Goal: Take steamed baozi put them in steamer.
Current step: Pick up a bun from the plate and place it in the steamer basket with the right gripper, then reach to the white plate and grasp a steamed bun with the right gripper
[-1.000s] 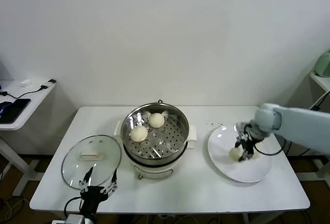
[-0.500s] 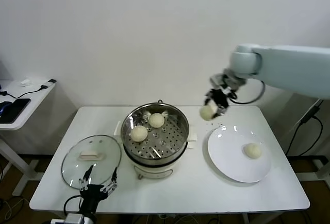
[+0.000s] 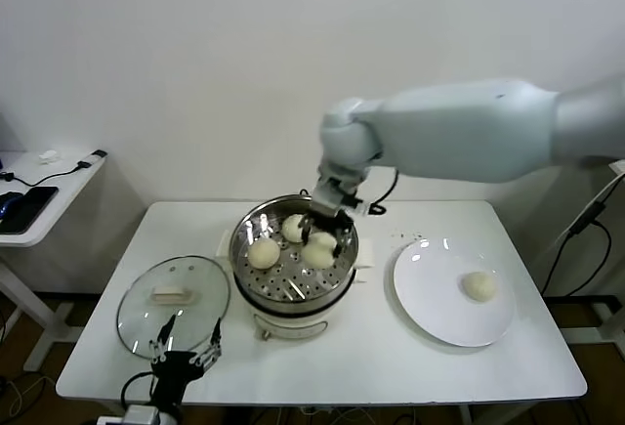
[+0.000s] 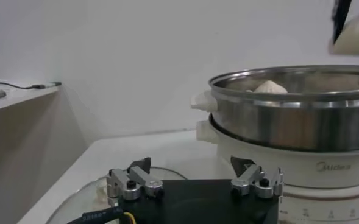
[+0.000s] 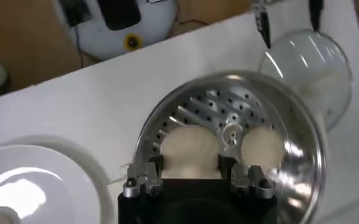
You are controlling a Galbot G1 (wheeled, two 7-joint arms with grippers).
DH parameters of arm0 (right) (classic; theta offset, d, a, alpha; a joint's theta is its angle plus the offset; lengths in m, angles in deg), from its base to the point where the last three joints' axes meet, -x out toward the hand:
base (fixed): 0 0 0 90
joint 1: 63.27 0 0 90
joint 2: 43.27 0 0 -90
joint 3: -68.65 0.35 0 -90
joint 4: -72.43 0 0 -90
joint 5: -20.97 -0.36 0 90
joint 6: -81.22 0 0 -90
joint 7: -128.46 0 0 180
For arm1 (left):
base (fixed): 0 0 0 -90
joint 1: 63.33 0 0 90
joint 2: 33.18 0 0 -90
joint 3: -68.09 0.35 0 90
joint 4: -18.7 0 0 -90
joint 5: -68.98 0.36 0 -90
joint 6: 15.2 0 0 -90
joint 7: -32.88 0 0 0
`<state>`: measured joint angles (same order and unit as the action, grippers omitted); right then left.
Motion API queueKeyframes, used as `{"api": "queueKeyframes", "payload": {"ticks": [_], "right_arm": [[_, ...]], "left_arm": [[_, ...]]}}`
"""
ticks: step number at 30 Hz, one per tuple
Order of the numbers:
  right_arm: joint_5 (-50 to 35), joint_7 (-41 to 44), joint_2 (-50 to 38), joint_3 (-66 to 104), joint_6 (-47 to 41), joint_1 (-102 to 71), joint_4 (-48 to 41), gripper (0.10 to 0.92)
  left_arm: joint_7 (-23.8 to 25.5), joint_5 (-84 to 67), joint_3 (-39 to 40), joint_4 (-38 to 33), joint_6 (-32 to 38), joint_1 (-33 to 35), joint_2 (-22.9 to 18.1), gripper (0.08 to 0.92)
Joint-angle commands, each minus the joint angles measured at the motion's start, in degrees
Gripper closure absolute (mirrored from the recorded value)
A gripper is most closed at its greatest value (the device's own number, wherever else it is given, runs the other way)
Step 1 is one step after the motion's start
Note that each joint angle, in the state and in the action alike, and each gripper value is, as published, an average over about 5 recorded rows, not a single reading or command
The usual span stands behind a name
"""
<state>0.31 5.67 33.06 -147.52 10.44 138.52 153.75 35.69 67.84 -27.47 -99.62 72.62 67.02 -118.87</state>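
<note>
My right gripper (image 3: 322,236) is shut on a cream baozi (image 3: 319,249) and holds it just above the steel steamer (image 3: 252,222), over its right half. In the right wrist view the fingers clamp this bun (image 5: 191,149) on both sides above the perforated tray (image 5: 213,109). Two more baozi (image 3: 263,253) (image 3: 295,227) lie on the tray. A fourth baozi (image 3: 479,286) lies on the white plate (image 3: 435,308). The left wrist view shows the steamer wall (image 4: 289,122), one bun inside (image 4: 270,87) and the held bun (image 4: 356,33) above the rim.
The glass lid (image 3: 174,293) with a white handle lies flat left of the steamer. My left gripper (image 3: 186,352) is parked open and empty at the table's front left edge, beside the lid. A side table with cables (image 3: 39,191) stands at far left.
My right arm lifted a baozi off the plate, carried it left across the table and lowered it over the steamer. One baozi stays on the plate. The left arm has not moved.
</note>
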Motion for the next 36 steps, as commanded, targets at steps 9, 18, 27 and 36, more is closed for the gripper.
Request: {"api": "queueKeyframes", "payload": {"ticks": [9,18,27,36], "right_arm": [[11.9,-1.2,11.9,2.7,11.7,-15.5,-15.0,0.414],[11.3,-1.8,11.7,3.4,11.5,-15.5,-15.6,0.399],[3.8,2.9,7.7,3.4,12.3,-8.5,-13.5,0.212],[-12.8,6.5,-4.6,-1.7,6.8,2.8,-16.8,0.202]], "left_arm": [[-0.1,-0.3,-0.1,0.3,0.4,0.3,0.1,0.177],[-0.2,-0.2,0.0,0.3,0.3,0.2,0.2,0.177],[-0.1,0.1,0.3,0.4,0.2,0.1,0.1,0.177],[0.0,0.2,0.5,0.0,0.4,0.4,0.2,0.177]]}}
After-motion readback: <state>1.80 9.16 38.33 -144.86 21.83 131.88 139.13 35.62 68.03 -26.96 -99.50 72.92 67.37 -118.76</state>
